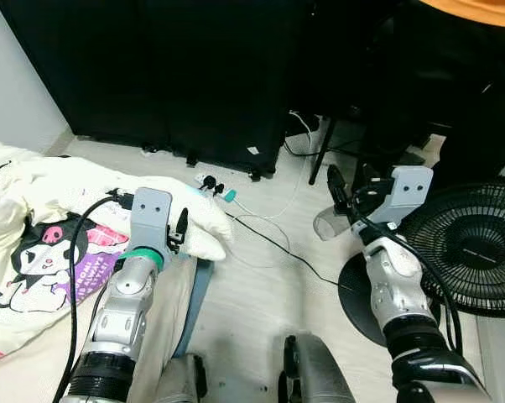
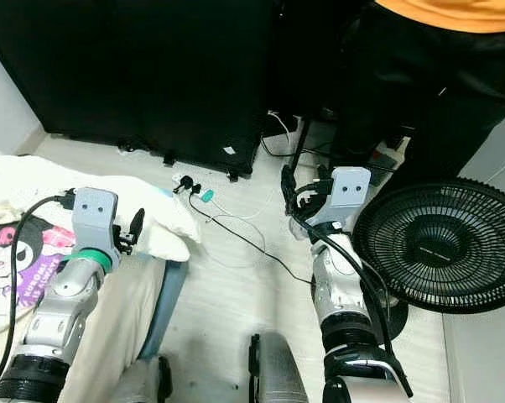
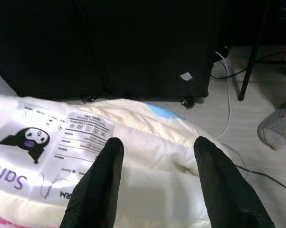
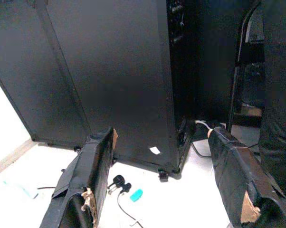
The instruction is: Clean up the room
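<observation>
Task status: early stage, by my judgement. Nothing visible has been gathered or put away.

The cream quilted blanket with a printed cartoon figure and a care label (image 3: 147, 156) lies bunched directly below and ahead of the left gripper (image 3: 155, 183). Its two black fingers stand spread apart with nothing between them, hovering just over the padded fabric; contact cannot be confirmed from the wrist view. The cloth is soft, puffy and creased, with one rounded fold projecting toward the floor ahead of the fingers.

The right gripper (image 4: 164, 178) is raised over the pale wood-grain floor (image 1: 252, 311), fingers wide apart and holding nothing. Their black pad covering looks worn and peeling at the tips. Ahead of and beneath it lie a thin black cable (image 1: 278, 243), two black plugs with a small teal connector (image 4: 126, 190), and a white cable (image 1: 299, 180), all loose on the floor.

Beyond both grippers stands a tall matte black cabinet on small feet (image 1: 177, 75). Beside the right arm sits a round black wire-grille fan (image 1: 475, 248). A person in dark trousers and an orange top (image 2: 420, 75) stands beyond the right gripper.

Outstanding: blanket remains bunched and loose cables remain on the floor.
</observation>
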